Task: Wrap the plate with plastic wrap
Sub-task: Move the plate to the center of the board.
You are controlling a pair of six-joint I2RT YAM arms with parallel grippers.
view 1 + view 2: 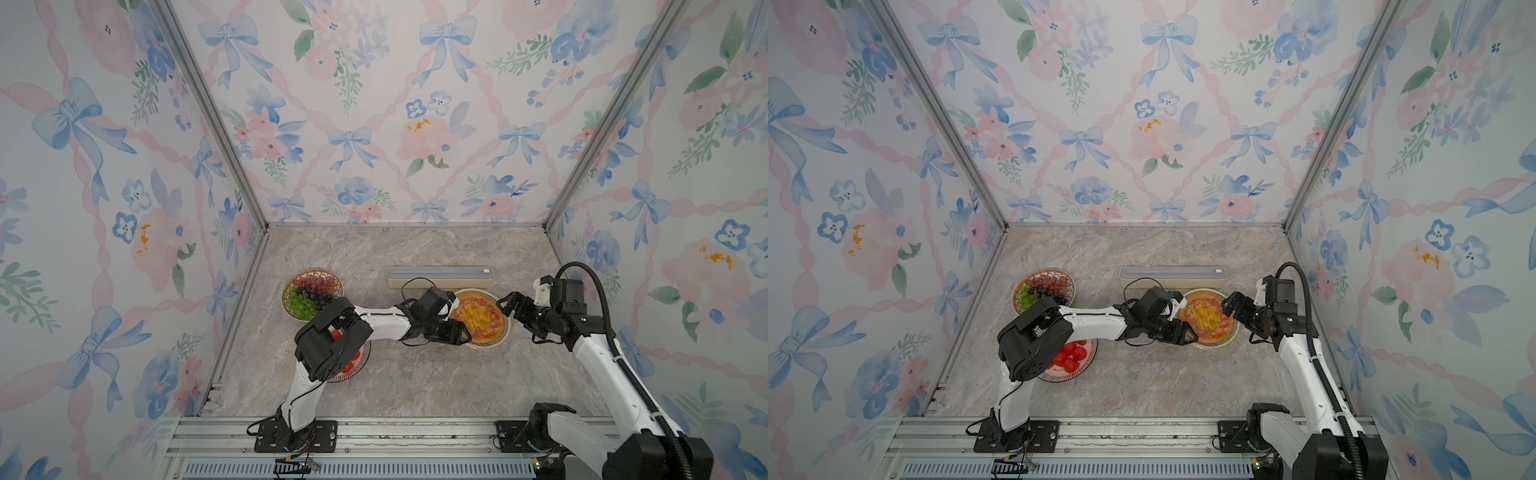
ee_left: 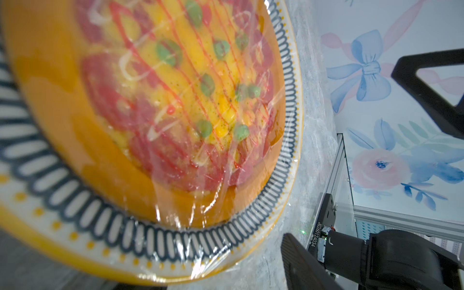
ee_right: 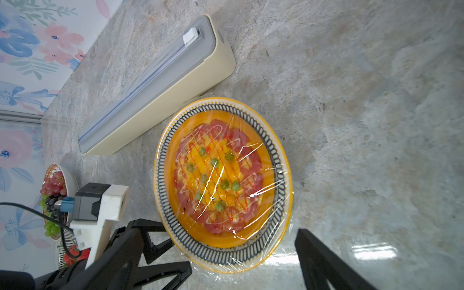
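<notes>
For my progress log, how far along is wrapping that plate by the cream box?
Done: plastic wrap covers the plate. In hand: left hand and right hand flank it, both open, holding nothing. Left: probably tucking the loose film lying on the table under the rim.

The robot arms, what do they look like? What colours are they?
The left arm and right arm have white shells with chunky black joints. The left gripper and right gripper are black, their fingers cut with triangle holes. A ribbed black hose runs along the right arm.
</notes>
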